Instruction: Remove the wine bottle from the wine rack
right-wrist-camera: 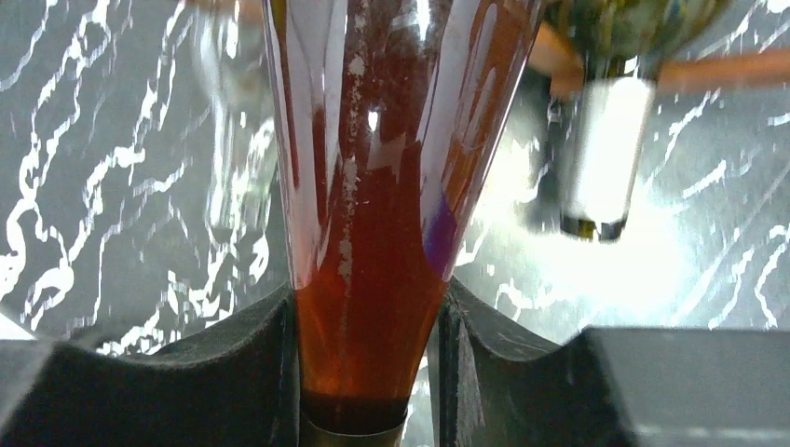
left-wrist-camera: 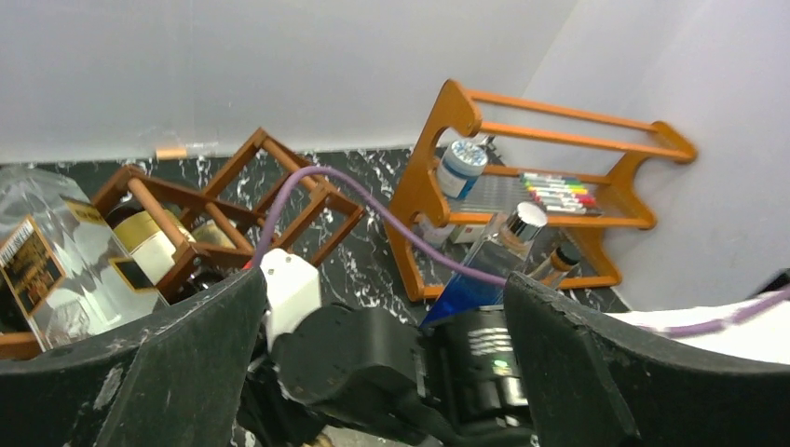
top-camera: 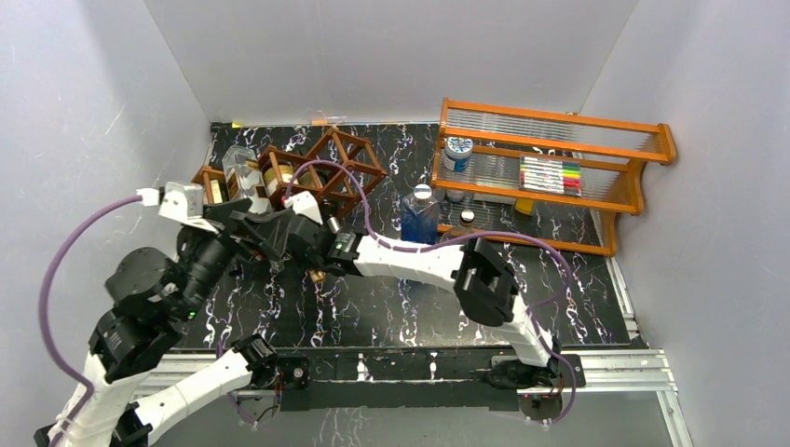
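Between right fingers (right-wrist-camera: pixel 233 372), wine bottle (right-wrist-camera: pixel 368 233) neck, body cropped

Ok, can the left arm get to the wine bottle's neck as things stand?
Probably not. The right gripper clamps the wine bottle by its neck, and that arm's wrist sits directly in front of the open left gripper.

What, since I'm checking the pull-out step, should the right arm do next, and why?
Probably draw the right gripper straight back, away from the wine rack: its fingers clamp the wine bottle by the neck, while the bottle's body lies in a rack cell.
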